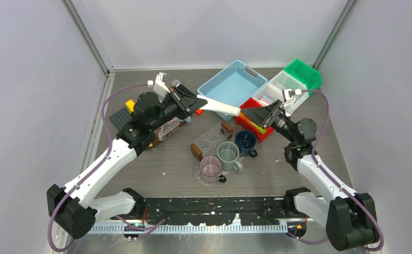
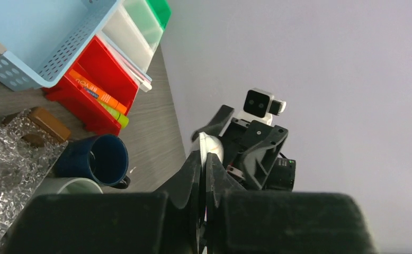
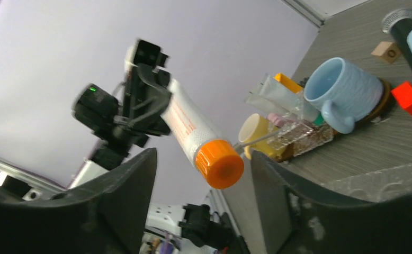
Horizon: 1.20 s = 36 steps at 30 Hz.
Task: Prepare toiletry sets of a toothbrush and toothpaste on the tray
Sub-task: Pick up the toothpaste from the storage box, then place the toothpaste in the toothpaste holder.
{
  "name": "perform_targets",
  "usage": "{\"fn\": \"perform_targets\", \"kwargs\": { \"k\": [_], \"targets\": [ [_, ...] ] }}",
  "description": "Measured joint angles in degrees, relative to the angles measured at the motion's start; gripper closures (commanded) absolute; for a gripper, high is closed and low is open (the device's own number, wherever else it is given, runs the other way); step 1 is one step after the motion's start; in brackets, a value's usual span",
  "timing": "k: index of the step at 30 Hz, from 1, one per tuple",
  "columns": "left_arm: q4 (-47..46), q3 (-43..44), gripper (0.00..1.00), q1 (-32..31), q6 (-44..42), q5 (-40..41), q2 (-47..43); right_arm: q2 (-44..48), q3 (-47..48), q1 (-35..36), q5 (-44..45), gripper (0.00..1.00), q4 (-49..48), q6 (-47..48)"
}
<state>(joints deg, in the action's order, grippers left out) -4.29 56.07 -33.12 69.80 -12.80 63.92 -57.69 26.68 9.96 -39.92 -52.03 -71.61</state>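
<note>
1. The left tool [image 1: 196, 99] is closed on the flat crimped end of a white toothpaste tube [image 1: 220, 106] with a round orange cap [image 3: 220, 164]. It holds the tube in the air above the grey wood-grain desk [image 1: 161, 159].
2. The tube lies roughly level, cap end pointing toward the right arm. In the top view it crosses the near edge of a pale blue perforated basket [image 1: 230, 84].
3. The right tool [image 1: 250, 112] is open. In the right wrist view its two black fingers [image 3: 135, 180] stand on either side of the orange cap, with a gap visible on both sides and nothing gripped.
4. In the left wrist view the left tool's fingers [image 2: 190, 174] are pressed together around the thin white end of the tube.
5. A red plastic bin [image 2: 106, 69] sits below the right tool. An orange tube [image 2: 95, 91] and a green tube [image 2: 114, 112] lie side by side in it.
6. A clear plastic tray with brown handles [image 1: 209, 138] lies mid-desk, nearer the arm bases than the held tube and apart from it.
7. Three mugs stand just beside the tray: a dark blue mug [image 1: 244, 142], a grey-green mug [image 1: 227, 153] and a pink mug [image 1: 210, 168].
8. A black microphone [image 1: 176, 83] lies behind the left tool.
</note>
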Motion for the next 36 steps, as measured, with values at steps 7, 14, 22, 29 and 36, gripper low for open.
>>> {"fn": "perform_targets", "kwargs": {
  "k": [7,14,22,29,36],
  "targets": [
    [16.06,11.21,1.00,-0.20,-12.26,4.39,-2.75,0.50,2.21,3.65,1.55,0.00,16.13,9.09],
    [30.91,21.14,1.00,-0.44,-25.18,8.17,-1.97,2.82,11.13,5.09,10.99,0.00,43.95,22.58],
    [39.21,26.45,1.00,-9.55,-38.25,17.25,6.29,8.70,19.12,5.09,31.47,0.00,68.94,33.70],
    [40.46,26.45,1.00,-15.63,-46.71,22.32,13.42,21.14,16.33,5.09,43.34,0.00,72.94,37.59],
    [36.11,26.12,1.00,-17.40,-53.05,23.89,16.83,29.83,14.38,5.09,52.13,0.01,73.26,40.87]
  ]
}}
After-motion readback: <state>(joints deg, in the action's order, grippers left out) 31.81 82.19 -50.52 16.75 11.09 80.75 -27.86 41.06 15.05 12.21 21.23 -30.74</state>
